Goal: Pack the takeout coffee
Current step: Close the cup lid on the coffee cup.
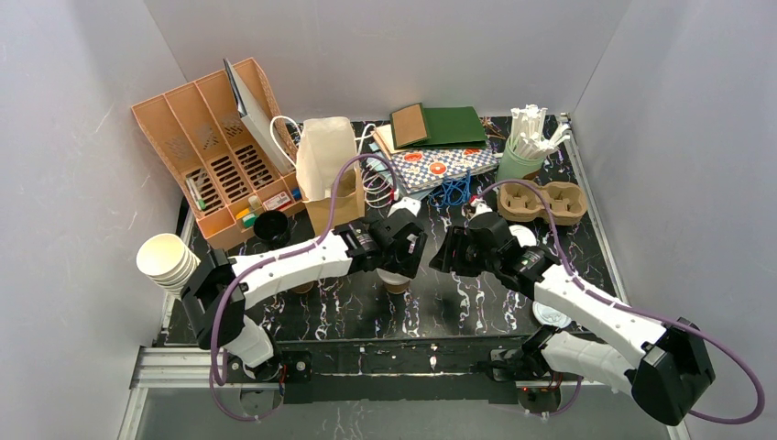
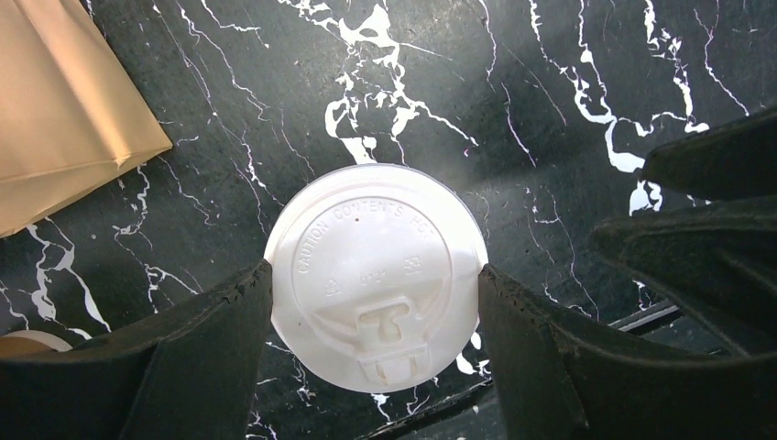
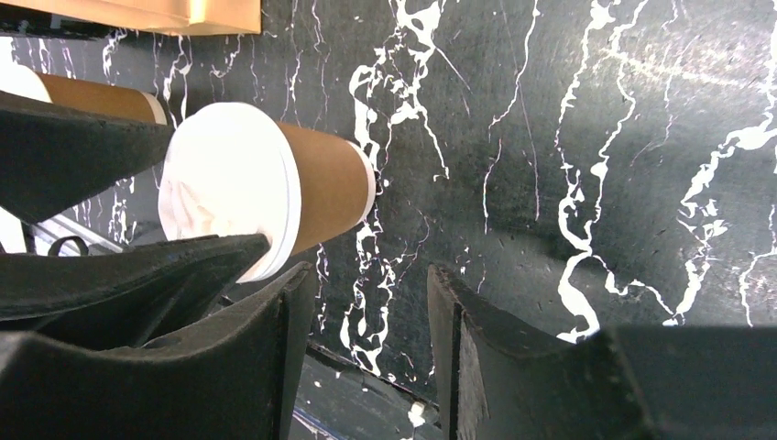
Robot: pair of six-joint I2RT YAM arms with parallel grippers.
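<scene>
A takeout coffee cup [image 1: 396, 282] stands upright on the black marble table, tan-brown with a white lid [image 2: 374, 271]. My left gripper [image 2: 376, 280] comes down over it from above. It is shut on the cup, with both fingers [image 2: 211, 348] pressed against the lid's rim. In the right wrist view the same cup [image 3: 325, 188] shows from the side, lid [image 3: 229, 183] included. My right gripper [image 3: 368, 275] hovers just to the cup's right [image 1: 449, 252], open with only table between its fingers. A second brown cup [image 3: 96, 96] is partly hidden behind the left fingers.
A cardboard cup carrier [image 1: 541, 202] lies at the back right. A paper bag [image 1: 330, 179] stands behind the left gripper. A black cup [image 1: 272, 226], a stack of cream cups [image 1: 168, 261], a loose white lid [image 1: 550, 314], a tan organiser [image 1: 215, 147] and a cup of stirrers [image 1: 527, 147] surround the workspace.
</scene>
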